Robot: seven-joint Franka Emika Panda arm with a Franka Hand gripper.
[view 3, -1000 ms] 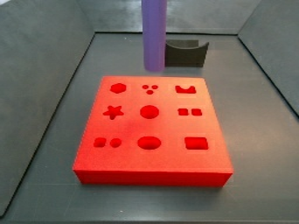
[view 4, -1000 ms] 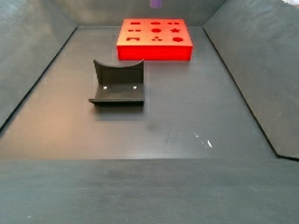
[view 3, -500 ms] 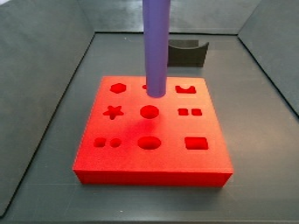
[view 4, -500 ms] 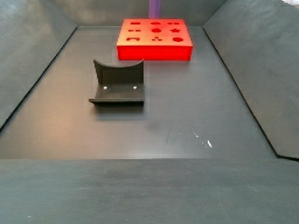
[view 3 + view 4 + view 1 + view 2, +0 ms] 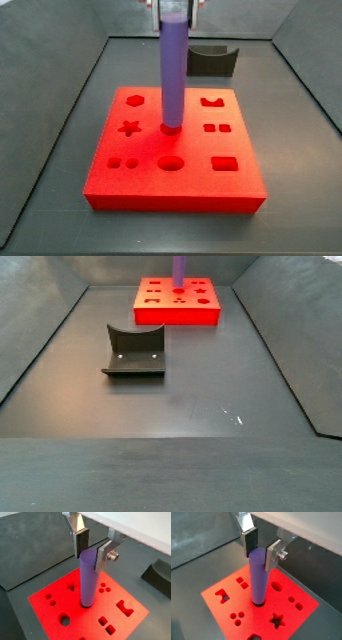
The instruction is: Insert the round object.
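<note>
I have the gripper [image 5: 91, 546] directly above the middle of the red block [image 5: 134, 185], with its silver fingers [image 5: 272, 553] clamped on the top end of the round object [image 5: 173, 70]. In both wrist views the two plates press against opposite sides of the purple peg, so I read the grasp as firm.

The round object stands upright, and its lower end hovers just above the round hole at the centre of the block's grid of cut-outs; in a wrist view [image 5: 87, 582] the base is still a little above that hole.

The red block lies on the dark floor [image 5: 201, 386] toward the far end in a side view [image 5: 177, 314], where only a short length of the peg shows above it at the picture's top edge. The fixture [image 5: 135, 351] stands well apart from the block, nearer the middle of the floor. In a side view it appears just behind the block's far edge [image 5: 211, 60].
</note>
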